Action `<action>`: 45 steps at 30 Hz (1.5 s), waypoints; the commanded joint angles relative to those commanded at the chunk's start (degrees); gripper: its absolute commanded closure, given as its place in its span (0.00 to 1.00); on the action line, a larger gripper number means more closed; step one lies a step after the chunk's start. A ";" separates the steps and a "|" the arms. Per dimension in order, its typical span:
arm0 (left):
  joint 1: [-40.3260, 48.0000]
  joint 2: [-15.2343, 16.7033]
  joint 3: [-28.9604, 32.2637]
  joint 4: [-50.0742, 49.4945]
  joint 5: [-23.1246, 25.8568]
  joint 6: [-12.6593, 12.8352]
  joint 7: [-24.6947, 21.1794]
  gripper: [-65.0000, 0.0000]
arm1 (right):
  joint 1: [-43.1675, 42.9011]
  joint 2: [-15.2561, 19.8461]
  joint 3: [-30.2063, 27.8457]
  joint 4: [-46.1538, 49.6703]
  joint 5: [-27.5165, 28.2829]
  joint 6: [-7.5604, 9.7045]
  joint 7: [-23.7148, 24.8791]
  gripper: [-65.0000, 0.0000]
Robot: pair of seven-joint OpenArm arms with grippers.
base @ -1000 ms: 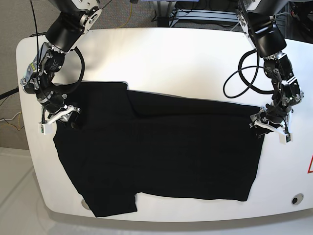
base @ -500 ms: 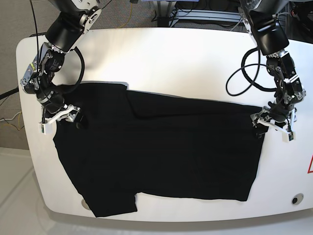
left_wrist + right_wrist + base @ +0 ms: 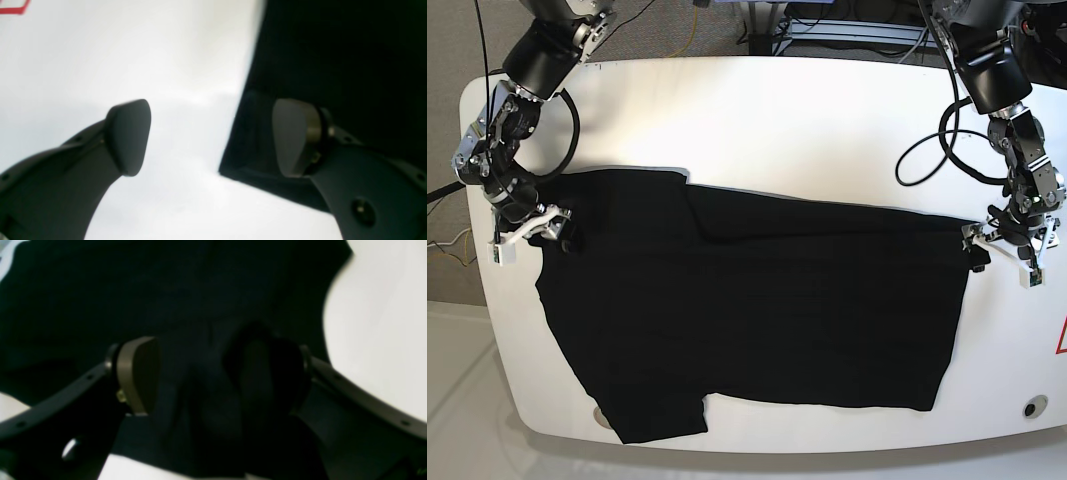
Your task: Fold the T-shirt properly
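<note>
The plain black cloth T-shirt [image 3: 747, 310] lies spread on the white tabletop [image 3: 807, 120]. Both arms reach down at its opposite edges: the left gripper [image 3: 213, 136] gapes over a corner, the right gripper [image 3: 217, 376] spread over bunched cloth.

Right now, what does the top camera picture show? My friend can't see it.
A big black T-shirt lies spread across a white table. Two robot arms reach down at its far corners: the right gripper on the picture's left, the left gripper on the picture's right, both open.
</note>
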 joint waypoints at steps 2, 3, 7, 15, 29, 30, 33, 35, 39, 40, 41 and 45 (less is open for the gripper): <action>0.00 0.09 0.00 -0.26 1.23 0.00 -0.44 0.19 | -0.70 0.35 -0.09 0.18 0.00 -0.18 0.53 0.27; 0.26 0.09 0.00 -0.88 1.93 0.00 -0.62 0.19 | -1.05 0.62 -0.09 0.18 0.00 -0.26 1.23 0.27; 0.53 0.09 0.09 -3.69 3.08 0.00 -0.70 0.19 | -2.20 1.49 -0.09 -0.18 -0.62 -0.44 2.99 0.27; 0.62 0.09 0.09 -8.70 3.08 0.00 -1.76 0.19 | -2.46 1.05 -0.09 -0.18 -11.78 -0.18 3.60 0.27; 1.93 0.97 2.46 -9.67 2.99 0.00 -5.36 0.19 | -3.08 -1.76 0.00 -0.26 -22.86 -0.09 7.91 0.27; 1.93 0.97 2.73 -9.67 2.99 0.00 -5.36 0.19 | -3.08 -1.76 0.00 -0.26 -22.95 -0.09 7.91 0.27; 2.02 1.05 3.43 -9.67 2.90 0.00 -5.36 0.19 | -3.25 -1.67 0.00 -0.26 -22.95 -0.09 8.00 0.27; 2.02 1.14 3.52 -9.67 2.90 0.00 -5.36 0.20 | -3.34 -1.58 0.00 -0.26 -22.95 -0.18 8.00 0.27; 2.02 2.02 3.78 -9.58 2.90 0.00 -5.36 0.20 | -3.52 -1.41 0.09 -0.26 -23.03 -0.18 8.09 0.27; 1.93 2.02 3.78 -9.58 2.90 0.00 -5.36 0.20 | -3.52 -1.41 0.09 -0.26 -23.03 -0.18 8.09 0.27; 1.93 2.02 3.78 -9.58 2.90 0.00 -5.36 0.20 | -3.96 -1.41 0.18 -0.26 -23.03 -0.18 8.09 0.27; 1.93 2.02 3.78 -9.58 2.90 0.00 -5.36 0.20 | -5.10 -1.41 0.09 -0.26 -23.03 -0.26 9.23 0.27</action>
